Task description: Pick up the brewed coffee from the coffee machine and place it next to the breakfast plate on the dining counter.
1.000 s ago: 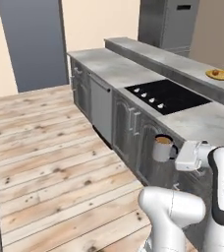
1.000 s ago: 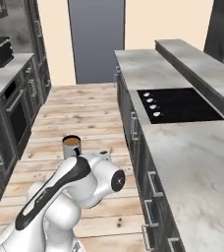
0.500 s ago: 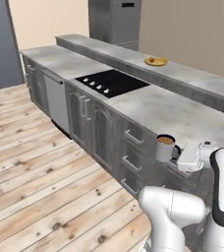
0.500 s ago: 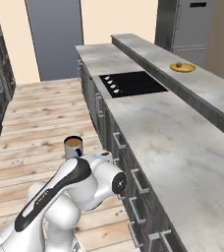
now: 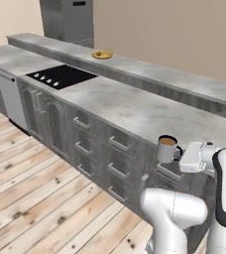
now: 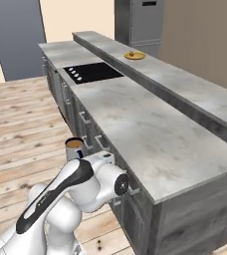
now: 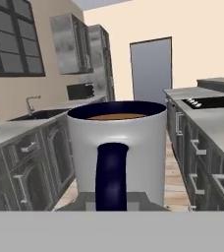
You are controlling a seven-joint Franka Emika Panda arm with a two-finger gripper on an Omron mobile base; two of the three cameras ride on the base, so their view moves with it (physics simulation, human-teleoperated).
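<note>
The brewed coffee (image 5: 166, 148) is a grey mug with brown coffee at its rim, held upright in the air in front of the counter's drawers. My gripper (image 5: 179, 155) is shut on its dark handle (image 7: 111, 176), reaching from the mug's right in the left base view. In the right base view the mug (image 6: 74, 148) sits just left of the gripper (image 6: 85, 155). The breakfast plate (image 5: 102, 54), yellow-green with food on it, rests far off on the raised ledge of the dining counter (image 5: 135, 106). The coffee machine is out of view.
A black cooktop (image 5: 60, 76) is inset in the counter to the far left. A steel fridge (image 6: 138, 22) stands beyond the counter's end, a grey door (image 6: 17, 40) to its left. Across the wooden floor (image 5: 30, 198) runs a second counter with a sink (image 7: 33, 114).
The whole scene has swung in both base views, so the cameras have moved. The dining counter now lies closer and more side-on. The mug stays in my shut gripper.
</note>
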